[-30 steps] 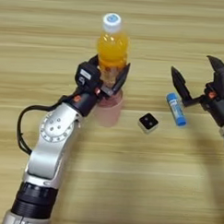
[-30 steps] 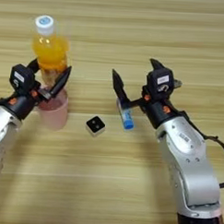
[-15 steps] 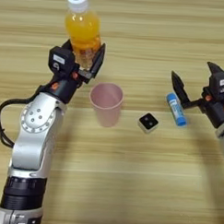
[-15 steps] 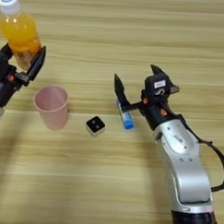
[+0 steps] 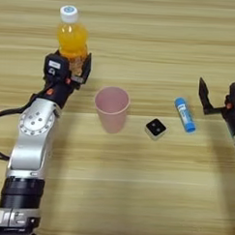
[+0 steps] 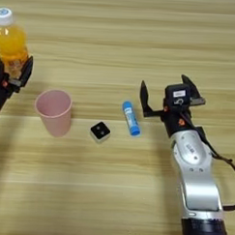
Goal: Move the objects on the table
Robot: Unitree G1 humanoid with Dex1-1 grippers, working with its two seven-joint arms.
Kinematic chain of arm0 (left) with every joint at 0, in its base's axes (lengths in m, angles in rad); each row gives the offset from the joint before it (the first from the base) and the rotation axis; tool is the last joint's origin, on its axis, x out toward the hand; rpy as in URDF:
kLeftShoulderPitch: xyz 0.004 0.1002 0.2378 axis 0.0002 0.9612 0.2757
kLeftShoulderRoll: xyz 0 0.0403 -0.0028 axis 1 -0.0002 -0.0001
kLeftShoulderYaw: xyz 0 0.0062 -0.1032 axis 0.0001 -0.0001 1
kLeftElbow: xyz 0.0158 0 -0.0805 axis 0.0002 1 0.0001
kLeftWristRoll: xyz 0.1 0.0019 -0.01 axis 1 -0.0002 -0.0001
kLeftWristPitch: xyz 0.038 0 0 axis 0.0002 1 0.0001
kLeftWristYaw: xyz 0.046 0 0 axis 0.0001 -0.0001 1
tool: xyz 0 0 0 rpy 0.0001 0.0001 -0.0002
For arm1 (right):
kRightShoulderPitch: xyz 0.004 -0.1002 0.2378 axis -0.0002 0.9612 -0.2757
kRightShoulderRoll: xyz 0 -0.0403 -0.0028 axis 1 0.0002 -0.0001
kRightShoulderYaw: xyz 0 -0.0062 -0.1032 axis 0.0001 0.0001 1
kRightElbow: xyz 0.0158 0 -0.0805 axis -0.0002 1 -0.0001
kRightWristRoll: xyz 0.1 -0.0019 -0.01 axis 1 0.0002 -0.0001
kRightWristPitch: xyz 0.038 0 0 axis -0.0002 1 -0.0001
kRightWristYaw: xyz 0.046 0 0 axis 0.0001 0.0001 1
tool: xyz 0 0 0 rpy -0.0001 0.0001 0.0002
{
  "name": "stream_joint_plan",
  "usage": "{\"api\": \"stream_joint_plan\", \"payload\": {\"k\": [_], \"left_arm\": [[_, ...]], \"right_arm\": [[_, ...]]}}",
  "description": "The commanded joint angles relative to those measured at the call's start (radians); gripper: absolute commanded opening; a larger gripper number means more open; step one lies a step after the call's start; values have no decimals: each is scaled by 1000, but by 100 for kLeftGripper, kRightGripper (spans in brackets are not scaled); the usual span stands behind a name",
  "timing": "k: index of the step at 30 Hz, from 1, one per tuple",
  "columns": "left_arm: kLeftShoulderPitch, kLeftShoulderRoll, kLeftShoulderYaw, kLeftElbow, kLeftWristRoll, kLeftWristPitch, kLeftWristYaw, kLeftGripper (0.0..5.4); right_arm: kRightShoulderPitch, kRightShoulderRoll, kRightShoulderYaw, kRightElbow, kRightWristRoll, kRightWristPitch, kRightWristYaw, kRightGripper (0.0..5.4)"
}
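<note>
Pale wood with long straight grain stripes makes up the table [image 5: 135, 197]. On its left part, the left gripper [image 5: 73, 71] has its black fingers closed around the lower body of the clear bottle [image 5: 72, 40], which stands upright, full of orange drink, with a round white cap on top. Just right of that gripper stands a pink plastic cup [image 5: 111, 108], upright, mouth open and tapered toward its base; it sits between the bottle and the small cube [image 5: 155, 128]. That cube is white with a black top face and lies near the cup, apart from it. A blue stick [image 6: 130, 118] with a white label lies just right of the cube. Beside the stick, the right gripper [image 6: 166, 95] has its fingers spread wide, holding nothing.
</note>
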Motion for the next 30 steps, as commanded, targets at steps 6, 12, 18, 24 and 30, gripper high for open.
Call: {"api": "stream_joint_plan", "payload": {"k": [6, 12, 18, 24, 30], "left_arm": [[-6, -21, 15, 56, 20, -27, 72, 337], [29, -60, 4, 119, 28, -60, 105, 337], [58, -72, 11, 203, 48, -114, 135, 337], [90, -76, -3, 256, 68, -178, 151, 337], [124, -100, -33, 307, 83, -236, 152, 337]], "right_arm": [[-19, 12, -6, 20, -5, -17, -2, 540], [-18, 14, -7, 25, -5, -20, 3, 540], [-16, 12, -8, 32, -4, -25, 7, 540], [-15, 11, -8, 34, -4, -26, 10, 540], [-16, 10, -9, 37, -4, -26, 13, 540]]}}
